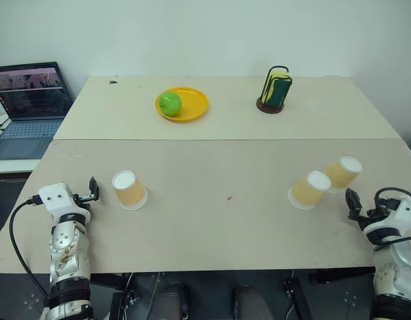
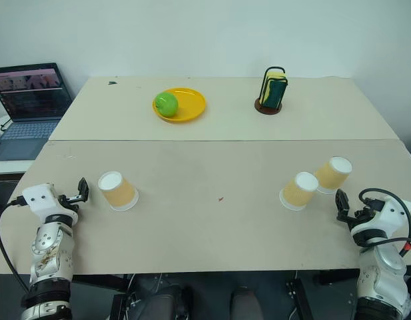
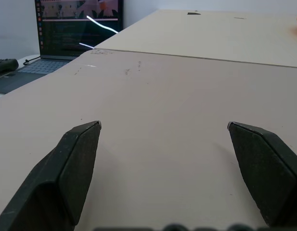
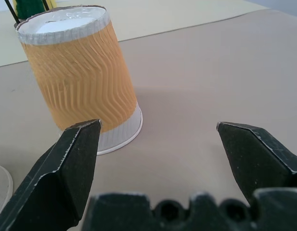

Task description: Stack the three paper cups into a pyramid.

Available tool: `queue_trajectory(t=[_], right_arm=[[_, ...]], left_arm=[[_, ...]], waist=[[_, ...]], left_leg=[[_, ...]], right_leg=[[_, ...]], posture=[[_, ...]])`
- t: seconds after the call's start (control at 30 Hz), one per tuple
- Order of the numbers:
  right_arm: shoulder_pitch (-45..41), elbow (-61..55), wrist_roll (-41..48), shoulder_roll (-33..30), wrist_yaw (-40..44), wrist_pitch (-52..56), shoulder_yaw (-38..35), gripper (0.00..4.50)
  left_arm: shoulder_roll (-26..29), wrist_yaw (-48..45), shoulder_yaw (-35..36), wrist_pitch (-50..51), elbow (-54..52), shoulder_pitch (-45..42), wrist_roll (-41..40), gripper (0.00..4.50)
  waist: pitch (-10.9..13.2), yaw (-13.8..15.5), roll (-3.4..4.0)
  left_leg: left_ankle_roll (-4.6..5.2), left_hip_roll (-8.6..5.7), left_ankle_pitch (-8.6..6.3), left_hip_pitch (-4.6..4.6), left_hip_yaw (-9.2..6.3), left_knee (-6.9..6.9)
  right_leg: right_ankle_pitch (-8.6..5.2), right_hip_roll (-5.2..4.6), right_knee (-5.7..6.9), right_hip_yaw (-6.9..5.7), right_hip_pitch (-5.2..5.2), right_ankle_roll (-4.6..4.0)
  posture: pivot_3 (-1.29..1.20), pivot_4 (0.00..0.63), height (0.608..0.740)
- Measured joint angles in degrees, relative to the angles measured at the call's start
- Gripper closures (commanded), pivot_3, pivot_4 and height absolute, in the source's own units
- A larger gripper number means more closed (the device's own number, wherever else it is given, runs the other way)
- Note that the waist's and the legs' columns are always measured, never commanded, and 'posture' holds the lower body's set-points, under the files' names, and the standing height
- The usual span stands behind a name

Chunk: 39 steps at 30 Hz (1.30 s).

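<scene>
Three tan-orange paper cups stand apart, upside down, on the near beige table (image 1: 218, 220). One cup (image 1: 128, 190) is at the left, just right of my left gripper (image 1: 93, 189), which is open and holds nothing. The other two cups (image 1: 310, 190) (image 1: 343, 173) stand close together at the right. My right gripper (image 1: 354, 203) is open just in front of them. In the right wrist view a ribbed cup (image 4: 81, 72) stands a little ahead of the open fingers (image 4: 71, 159), off to one side and not between them. The left wrist view has bare table between its fingers (image 3: 76, 159).
On the far table a yellow plate (image 1: 195, 107) carries a green apple (image 1: 170, 103). A black wire holder (image 1: 276, 90) with a yellow and green sponge stands to its right. An open laptop (image 1: 28, 100) sits on a side surface at the far left.
</scene>
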Motion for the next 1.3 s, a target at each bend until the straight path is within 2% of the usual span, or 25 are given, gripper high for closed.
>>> queue_trajectory(t=[0.1,0.23,0.47,0.63,0.7,0.8,0.9,1.03,1.2,1.3], right_arm=[[-0.03,0.04,0.0,0.0,0.02,0.0,0.0,0.01],[-0.63,0.35,0.0,-0.02,0.14,0.0,0.02,0.01],[-2.0,2.27,-0.15,-0.47,0.97,-0.02,0.14,0.01],[-2.38,3.83,-0.55,-0.48,1.28,-0.04,0.29,0.01],[-2.5,4.28,-0.57,-0.53,1.27,-0.04,0.27,0.01],[-3.22,4.91,-0.59,-0.68,1.34,-0.04,0.28,0.01],[-3.06,5.06,-0.68,-2.0,1.27,-0.04,0.08,0.01],[1.08,2.03,-0.62,-3.05,0.93,-0.01,-1.24,0.01],[10.88,-5.11,0.15,-4.1,2.56,1.79,-3.5,0.01],[20.85,-13.08,3.32,-7.51,9.15,5.0,-5.28,0.01]], left_arm=[[-0.01,-0.03,0.02,1.01,-0.75,0.01,-0.2,0.0],[0.2,-2.57,0.0,3.87,-7.58,0.12,-3.24,0.0],[8.42,-10.23,-1.22,18.83,-35.36,-0.48,-16.9,0.0],[11.37,-11.31,-1.82,28.1,-43.74,-1.05,-24.67,0.0],[14.0,-13.94,-4.08,32.59,-49.22,-0.94,-29.67,0.0],[15.91,-19.89,-11.32,37.34,-57.16,0.11,-35.59,0.0],[17.43,-25.79,-17.33,38.52,-58.14,2.25,-35.1,0.0],[18.12,-30.15,-19.45,38.39,-56.35,2.41,-33.24,0.0],[17.83,-32.91,-20.75,38.43,-56.08,2.34,-33.09,0.0],[19.64,-37.62,-22.51,37.23,-54.94,4.13,-30.54,0.0]], waist=[[0.0,0.0,0.0],[0.01,-0.01,-0.01],[0.0,-0.1,0.0],[-0.04,-0.15,0.1],[-0.04,-0.16,0.09],[-0.04,-0.15,0.11],[-0.03,-0.11,0.15],[-0.03,0.23,0.15],[-0.03,0.37,0.17],[-0.05,0.49,0.37]], left_leg=[[0.0,0.0,0.0,-0.01,0.0,0.0],[-0.01,0.0,0.0,-0.05,0.0,0.0],[-0.03,0.0,0.01,-0.11,-0.01,-0.02],[0.29,0.02,0.27,-0.03,0.0,-0.03],[0.35,-0.02,0.28,-0.03,0.01,-0.03],[0.39,-0.07,0.27,-0.02,0.08,-0.03],[0.36,-0.06,0.3,0.04,0.1,-0.03],[0.36,-0.01,0.31,0.09,0.11,-0.03],[0.4,-0.01,0.29,0.01,0.11,-0.02],[0.41,0.0,0.28,0.09,0.14,-0.05]], right_leg=[[0.0,0.0,0.0,-0.01,0.0,0.0],[0.0,0.0,-0.01,-0.01,-0.02,0.0],[0.0,0.0,-0.04,-0.01,-0.03,-0.01],[-0.01,0.2,0.02,-0.02,0.01,-0.04],[-0.02,0.34,-0.01,-0.01,0.03,-0.04],[-0.01,0.36,-0.03,0.06,0.05,-0.03],[-0.05,0.54,0.05,0.05,0.04,-0.08],[-0.11,0.75,0.04,0.05,0.09,-0.16],[-0.15,0.75,0.0,0.09,0.07,-0.11],[-0.18,0.78,0.0,0.12,0.1,-0.09]], posture=[[0.0,0.15,0.735],[0.0,0.15,0.735],[0.0,0.15,0.735],[0.0,0.15,0.735],[0.0,0.15,0.735],[0.0,0.15,0.735],[0.0,0.15,0.735],[0.0,0.15,0.735],[0.0,0.15,0.735],[0.0,0.15,0.735]])
